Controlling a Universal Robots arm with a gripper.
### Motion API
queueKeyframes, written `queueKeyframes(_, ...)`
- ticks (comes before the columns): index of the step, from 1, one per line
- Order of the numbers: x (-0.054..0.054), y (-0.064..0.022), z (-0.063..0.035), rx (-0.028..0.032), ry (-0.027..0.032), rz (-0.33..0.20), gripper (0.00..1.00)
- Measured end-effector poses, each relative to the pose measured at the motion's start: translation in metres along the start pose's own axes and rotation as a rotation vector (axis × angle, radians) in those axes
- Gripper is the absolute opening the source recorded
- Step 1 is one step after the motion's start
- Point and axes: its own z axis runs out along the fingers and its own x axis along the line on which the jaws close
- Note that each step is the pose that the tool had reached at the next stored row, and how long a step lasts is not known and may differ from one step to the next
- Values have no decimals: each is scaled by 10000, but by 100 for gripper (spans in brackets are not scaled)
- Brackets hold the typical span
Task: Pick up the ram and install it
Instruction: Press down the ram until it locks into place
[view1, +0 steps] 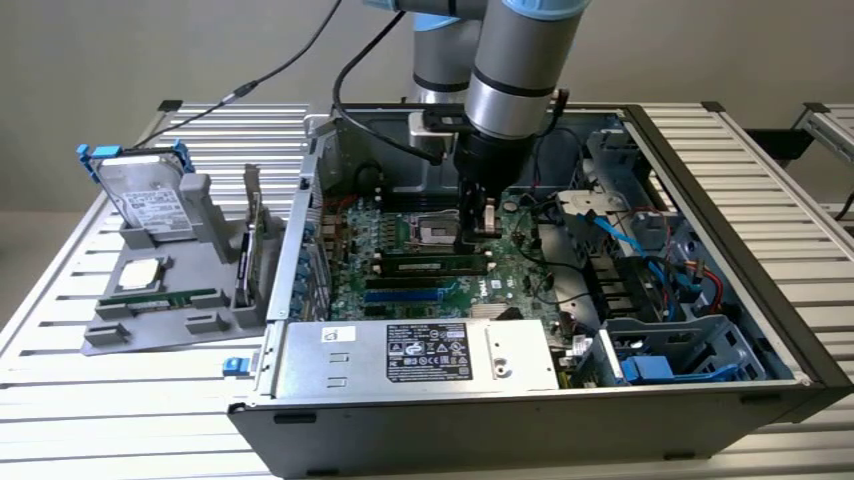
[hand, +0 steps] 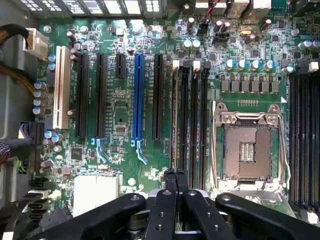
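A long green ram stick (view1: 430, 265) with black chips stands on edge in a motherboard slot inside the open computer case (view1: 747, 225). My gripper (view1: 477, 235) hangs straight down over the board, just behind one end of that stick, at the exterior view's right of it. In the wrist view my gripper (hand: 176, 175) is shut with nothing between its fingertips, right over the near end of the black memory slots (hand: 189, 115). A second green stick (view1: 160, 298) stands on edge in the grey holder outside the case.
The empty processor socket (hand: 246, 150) sits beside the memory slots. Expansion slots, one blue (hand: 138, 95), fill the board's other side. The power supply (view1: 427, 355) lies at the case front, cables and a drive cage (view1: 667, 350) at the exterior view's right. The grey holder (view1: 134, 335) carries a silver drive (view1: 147, 200) and a chip (view1: 143, 272).
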Motion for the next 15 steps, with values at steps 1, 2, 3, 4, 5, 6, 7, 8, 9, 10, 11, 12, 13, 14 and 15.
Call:
queueKeyframes(1, -1, -2, 9, 0, -2, 0, 10)
queueKeyframes(2, -2, -4, 27, 1, -4, -1, 10)
queueKeyframes(3, -2, -5, 41, 1, -3, -1, 10)
queueKeyframes(4, -2, -6, 44, 0, -1, -1, 10)
queueKeyframes(5, -2, -6, 44, -2, -1, -1, 10)
queueKeyframes(6, -2, -5, 44, -4, 0, 0, 10)
queueKeyframes(7, -2, -6, 49, -4, -3, 0, 10)
queueKeyframes(8, -3, -7, 60, -4, -4, -1, 10)
queueKeyframes(9, -3, -8, 70, -4, -4, -1, 10)
queueKeyframes(10, -3, -9, 71, -6, 1, -1, 10)
queueKeyframes(11, -3, -8, 71, -10, 5, 0, 10)
queueKeyframes(12, -3, -8, 71, -13, 6, 0, 10)
queueKeyframes(13, -3, -9, 75, -13, 4, -1, 10)
queueKeyframes(14, -4, -10, 82, -13, 5, 0, 10)
queueKeyframes(15, -4, -11, 90, -14, 11, 0, 10)
